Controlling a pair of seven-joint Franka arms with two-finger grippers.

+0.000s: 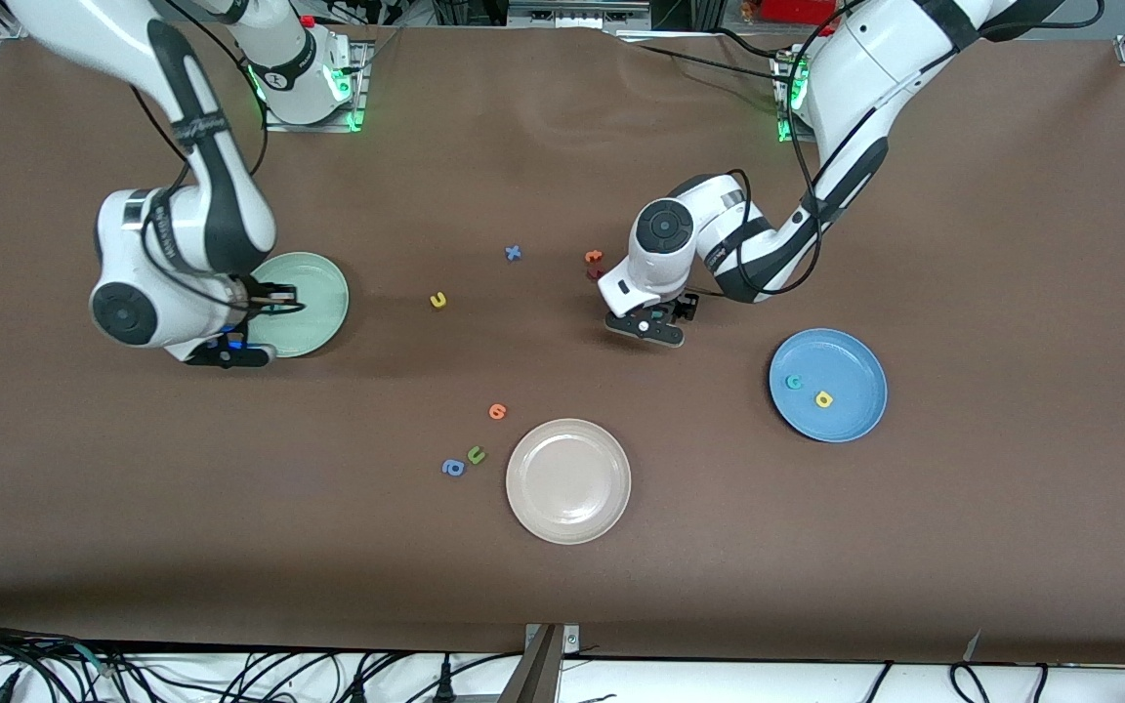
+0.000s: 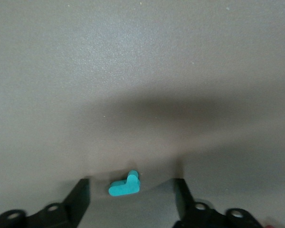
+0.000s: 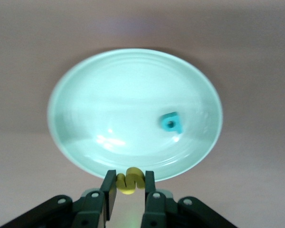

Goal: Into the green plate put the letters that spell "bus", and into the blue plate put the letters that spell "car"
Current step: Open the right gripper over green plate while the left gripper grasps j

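Observation:
My right gripper (image 3: 129, 187) is shut on the yellow "s" (image 3: 129, 180) just over the rim of the green plate (image 3: 85, 95), where the teal "b" (image 3: 171, 122) lies. In the front view this gripper (image 1: 230, 350) hangs at the green plate's (image 1: 313, 293) edge. My left gripper (image 2: 131, 199) is open and low over the table, with the teal "r" (image 2: 125, 185) lying flat between its fingers (image 2: 78, 202), touching neither. The left hand (image 1: 645, 327) hides that letter in the front view. The blue plate (image 1: 851, 420) holds the teal "c" (image 1: 794, 382) and yellow "a" (image 1: 823, 398). The yellow "u" (image 1: 438, 300) lies mid-table.
A cream plate (image 1: 568, 480) sits nearer the front camera. Beside it lie an orange letter (image 1: 497, 411), a green "u" (image 1: 476, 454) and a blue "a" (image 1: 453, 468). A blue "x" (image 1: 514, 253) and an orange letter (image 1: 594, 257) lie near the left hand.

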